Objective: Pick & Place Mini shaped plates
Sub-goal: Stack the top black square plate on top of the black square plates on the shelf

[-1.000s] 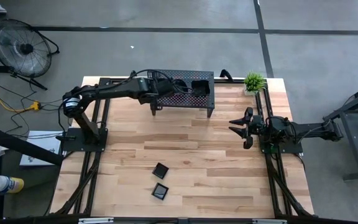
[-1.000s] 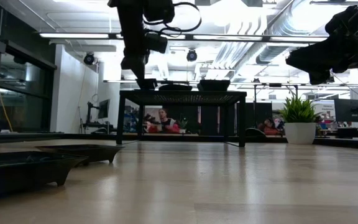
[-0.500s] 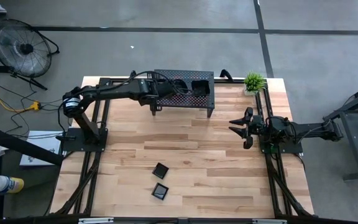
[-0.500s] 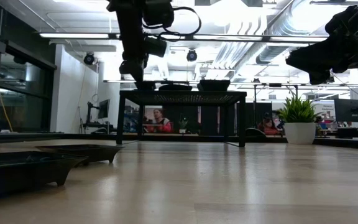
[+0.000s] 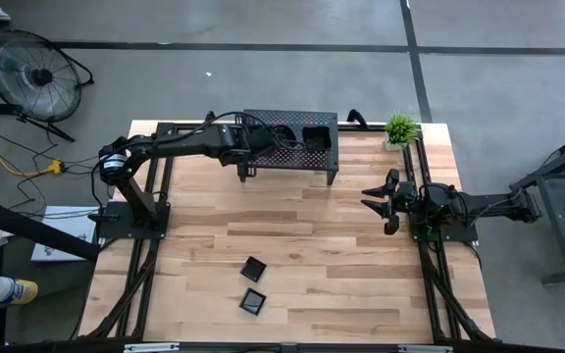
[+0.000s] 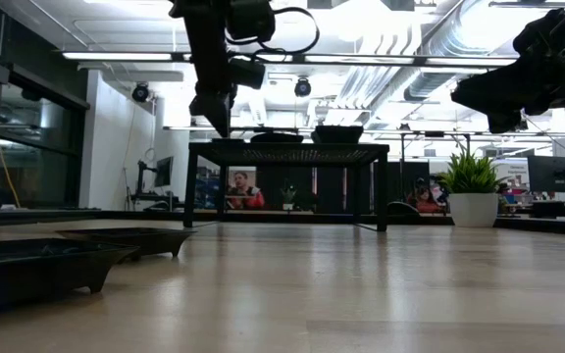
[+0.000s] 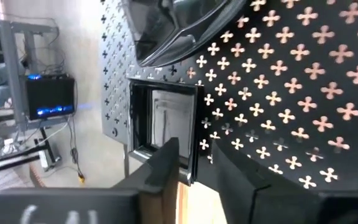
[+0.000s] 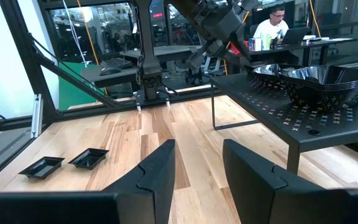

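While the left arm reaches over the near-left corner of the perforated rack (image 5: 290, 140), the high view shows the left claw (image 5: 250, 138) poised above the rack's top, where dark plate shapes lie; two mini shaped plates (image 5: 253, 284) rest far from the rack, toward the worktop's (image 5: 341, 265) front edge. The right claw (image 5: 379, 203) waits off to the rack's right, fingers spread, holding nothing.

From the low view, the left claw (image 6: 214, 103) hangs just above the rack's (image 6: 287, 154) left end, and whether its fingers are parted cannot be told. Stacked dishes (image 6: 307, 133) show on the rack top; two shallow plates (image 6: 67, 257) sit well in front of the rack.

Through the left wrist view, the fingers (image 7: 163, 165) stand slightly apart with nothing between them, right over a square plate (image 7: 163, 121) lying on the rack's surface beside a curved glossy dish (image 7: 179, 22). That plate sits close to the rack's edge, so a claw brushing it on the way up could nudge it off.

Past the right claw's (image 8: 197, 168) spread fingers, the right wrist view shows glossy black wavy-edged dishes (image 8: 319, 78) nested on the rack, and two small footed squares (image 8: 67, 163) on the worktop.
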Controlling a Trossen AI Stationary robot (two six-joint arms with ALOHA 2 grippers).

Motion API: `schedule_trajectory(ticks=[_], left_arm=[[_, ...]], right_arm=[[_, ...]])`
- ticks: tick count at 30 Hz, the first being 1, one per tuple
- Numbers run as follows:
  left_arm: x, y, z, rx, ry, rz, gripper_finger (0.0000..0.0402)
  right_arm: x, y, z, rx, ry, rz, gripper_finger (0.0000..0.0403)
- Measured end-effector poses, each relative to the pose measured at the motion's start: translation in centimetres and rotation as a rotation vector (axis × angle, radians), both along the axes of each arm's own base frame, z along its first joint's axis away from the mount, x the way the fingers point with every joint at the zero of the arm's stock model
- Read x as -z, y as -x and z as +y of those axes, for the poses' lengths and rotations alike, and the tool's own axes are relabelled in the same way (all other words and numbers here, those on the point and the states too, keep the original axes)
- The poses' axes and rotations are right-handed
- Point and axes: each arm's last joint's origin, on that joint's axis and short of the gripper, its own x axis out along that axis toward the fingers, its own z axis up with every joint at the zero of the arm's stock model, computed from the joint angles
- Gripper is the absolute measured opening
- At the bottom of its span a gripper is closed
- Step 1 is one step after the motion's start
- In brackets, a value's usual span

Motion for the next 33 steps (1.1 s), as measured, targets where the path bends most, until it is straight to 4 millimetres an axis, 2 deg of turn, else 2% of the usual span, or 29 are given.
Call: schedule_trajectory(ticks=[5,8,11,14,21,27,33], left_arm=[[-0.1,0.0,-0.1,0.031,0.026,0.006,0.0125],[-1.2,0.0,-0.2,0.035,0.066,-0.005,0.0133],[-2.2,0.0,-1.1,0.042,0.107,-0.023,0.0133],[-3.0,-0.1,-3.0,0.072,0.134,0.004,0.0133],[-2.7,0.4,-9.5,0.137,0.238,0.079,0.0133],[-1.7,1.1,-17.1,0.280,0.259,0.092,0.0133],[0.0,3.1,-23.9,0.393,0.278,0.068,0.0133]], right_arm=[[0.0,0.0,0.0,0.000,0.000,0.000,0.0129],[0.0,0.0,0.0,0.000,0.000,0.000,0.0129],[0.0,0.0,0.0,0.000,0.000,0.000,0.0129],[0.0,0.0,0.0,0.000,0.000,0.000,0.0129],[0.0,0.0,0.0,0.000,0.000,0.000,0.0129],[0.0,0.0,0.0,0.000,0.000,0.000,0.0129],[0.0,0.0,0.0,0.000,0.000,0.000,0.0129]])
